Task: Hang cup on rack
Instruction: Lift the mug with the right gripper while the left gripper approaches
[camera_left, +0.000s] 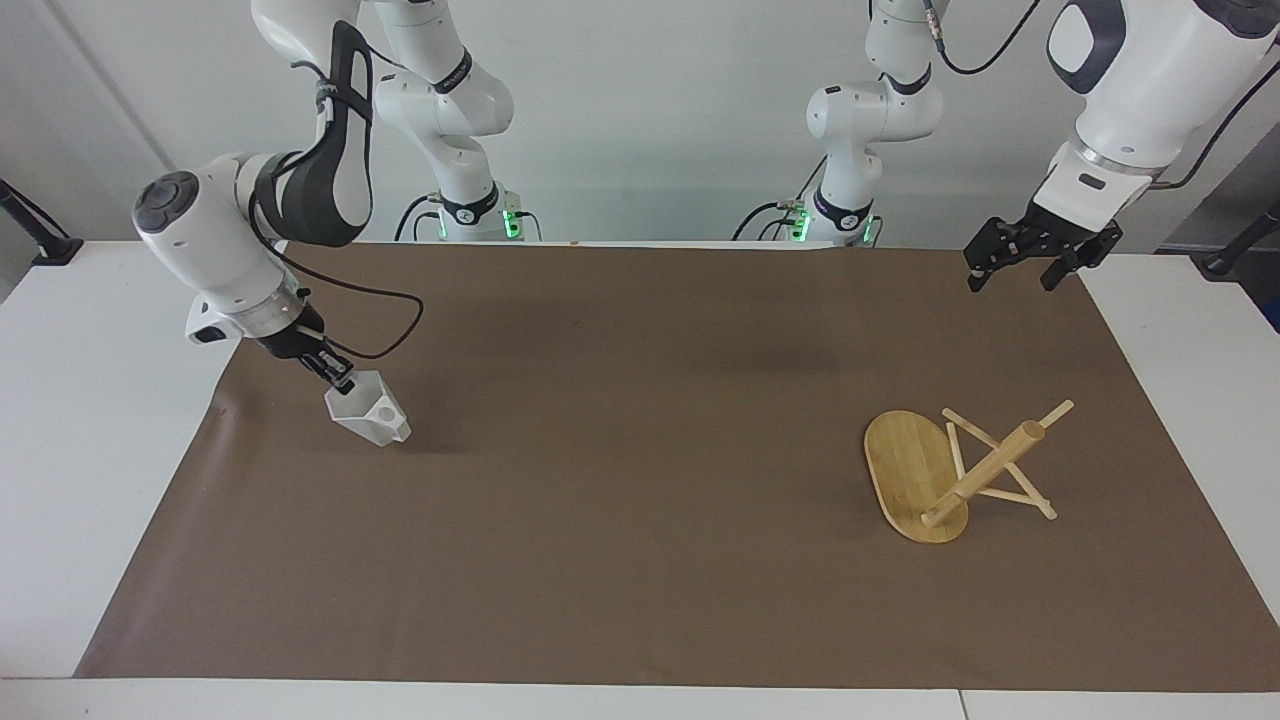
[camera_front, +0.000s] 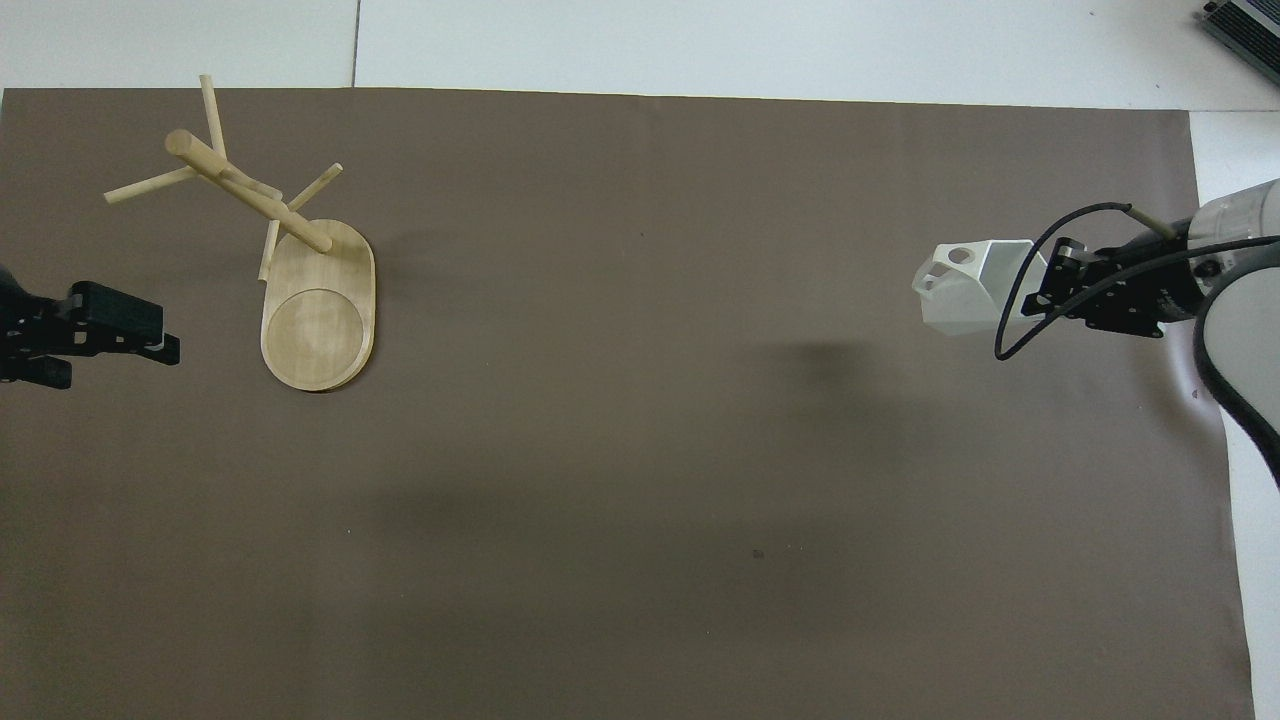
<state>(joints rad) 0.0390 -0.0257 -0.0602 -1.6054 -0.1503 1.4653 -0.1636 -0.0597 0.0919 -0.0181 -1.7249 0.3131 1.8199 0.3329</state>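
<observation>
The white faceted cup (camera_left: 368, 417) (camera_front: 963, 290) hangs tilted a little above the brown mat at the right arm's end of the table. Its pierced handle tab points toward the table's middle. My right gripper (camera_left: 338, 384) (camera_front: 1040, 292) is shut on the cup's wall at the rim. The bamboo rack (camera_left: 905, 470) (camera_front: 318, 310) sits on the mat at the left arm's end, its post (camera_left: 985, 470) (camera_front: 245, 192) slanting toward that end, thin pegs crossing it. My left gripper (camera_left: 1010, 283) (camera_front: 150, 332) waits open in the air over the mat's corner, apart from the rack.
The brown mat (camera_left: 640, 480) (camera_front: 640, 450) covers most of the white table (camera_left: 90, 400). A black cable (camera_left: 390, 320) loops from the right wrist above the cup. A dark device's corner (camera_front: 1245, 25) lies at the table's edge farthest from the robots.
</observation>
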